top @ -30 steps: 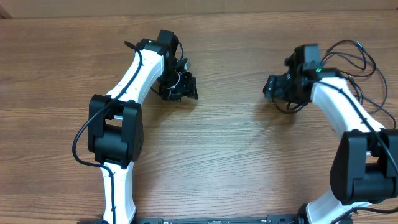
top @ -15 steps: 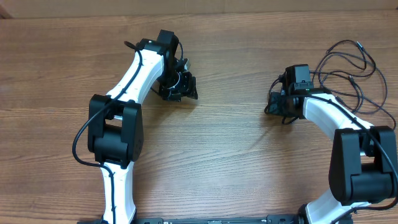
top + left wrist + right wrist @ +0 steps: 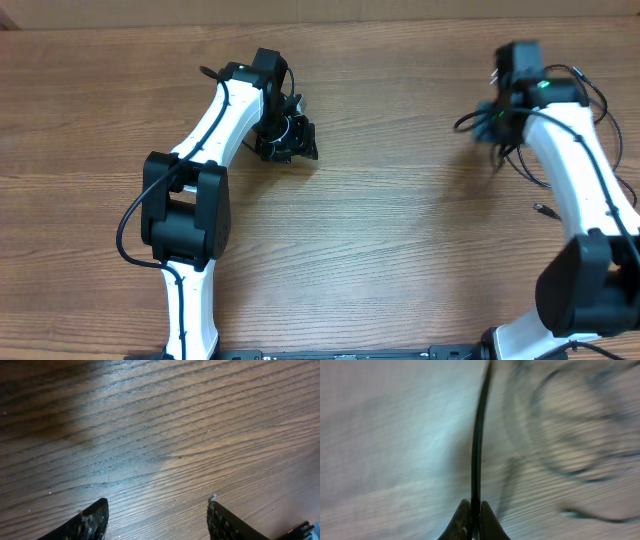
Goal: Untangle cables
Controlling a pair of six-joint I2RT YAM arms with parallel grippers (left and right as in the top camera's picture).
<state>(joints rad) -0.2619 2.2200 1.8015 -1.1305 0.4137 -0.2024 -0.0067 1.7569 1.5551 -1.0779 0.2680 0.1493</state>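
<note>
The cables (image 3: 592, 98) are thin black cords lying in loose loops at the far right of the table; one small plug end (image 3: 544, 210) lies apart on the wood. My right gripper (image 3: 490, 118) is blurred at the loops' left edge. In the right wrist view the right gripper (image 3: 475, 509) is shut on one cable (image 3: 479, 435), which runs taut straight up from the fingertips, with blurred loops (image 3: 570, 460) to its right. My left gripper (image 3: 298, 142) rests at the table's upper left. Seen from the left wrist, the left gripper (image 3: 157, 510) stands open over bare wood with nothing between the fingers.
The wooden table (image 3: 380, 250) fills the overhead view. The left arm (image 3: 215, 120) reaches up the left side and the right arm (image 3: 580, 180) up the right side, over part of the cable loops. A thicker black wire (image 3: 125, 225) hangs beside the left arm.
My right gripper has shut on one cable and swung up and to the right, pulling the strand taut; the loops have shifted. The left arm has not moved.
</note>
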